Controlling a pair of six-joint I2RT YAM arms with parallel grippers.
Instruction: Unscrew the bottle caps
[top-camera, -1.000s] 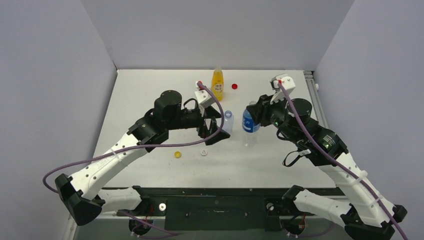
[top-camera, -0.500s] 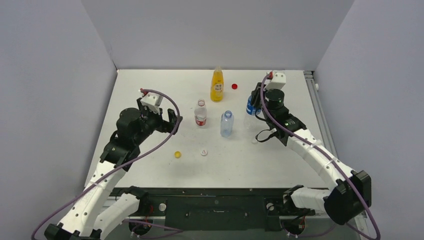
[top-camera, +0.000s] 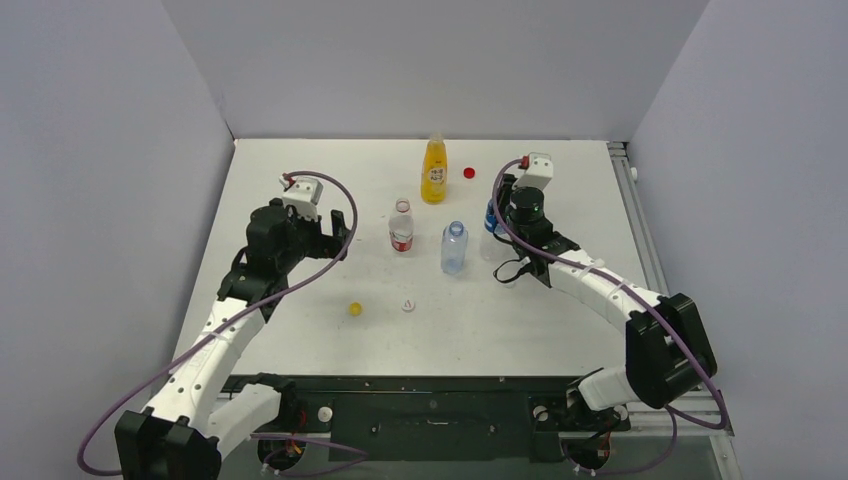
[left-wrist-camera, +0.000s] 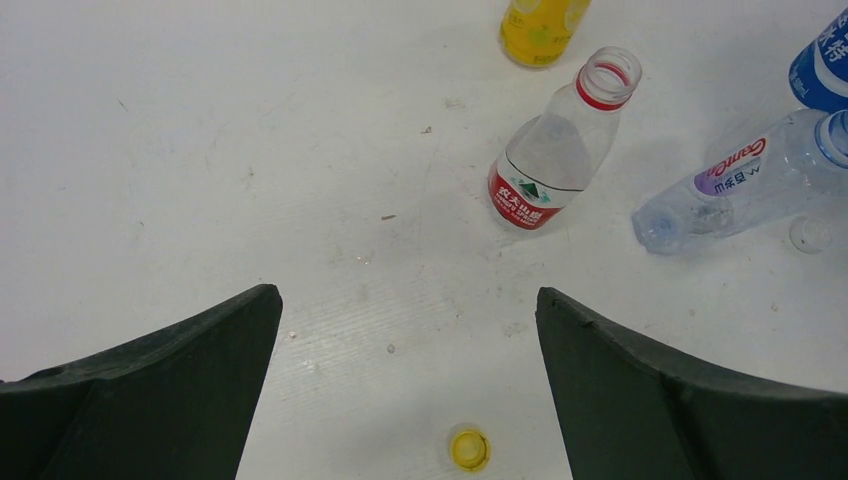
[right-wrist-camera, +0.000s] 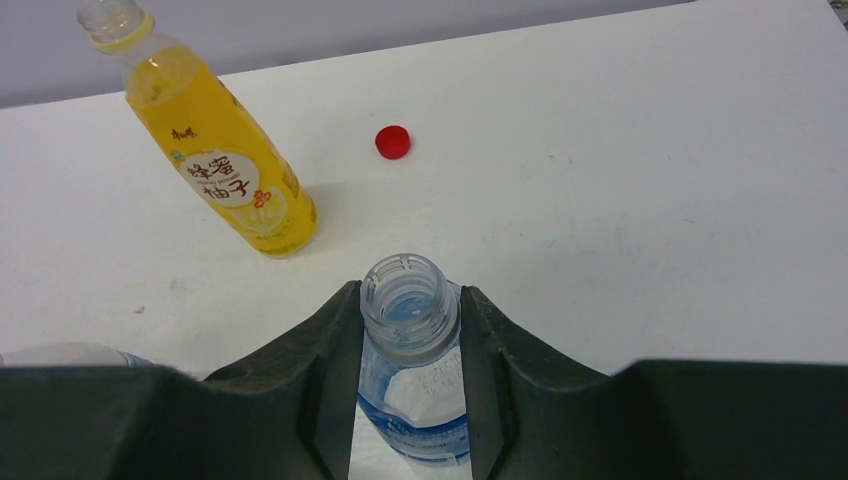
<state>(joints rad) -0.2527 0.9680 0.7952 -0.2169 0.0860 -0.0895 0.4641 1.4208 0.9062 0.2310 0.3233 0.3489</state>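
The right fingers (right-wrist-camera: 330, 350) pinched the neck of the blue-label bottle (right-wrist-camera: 408, 310), whose mouth stood open between them with no cap on it. Beyond those fingers to the left stood the juice bottle (right-wrist-camera: 230, 175), also uncapped, and straight ahead lay the red cap (right-wrist-camera: 393, 141) on the counter (right-wrist-camera: 650, 150). The left fingers (left-wrist-camera: 200, 360) were spread wide and held nothing. The yellow cap (left-wrist-camera: 468, 448) lay below the gap between them. The open red-label bottle (left-wrist-camera: 550, 165), the plain clear bottle (left-wrist-camera: 730, 185) and a white cap (left-wrist-camera: 810, 233) were farther ahead and to the right. The fourth cap could not be found. The unscrewing looked finished, so the next move probably called for the right fingers to let go without tipping the bottle.
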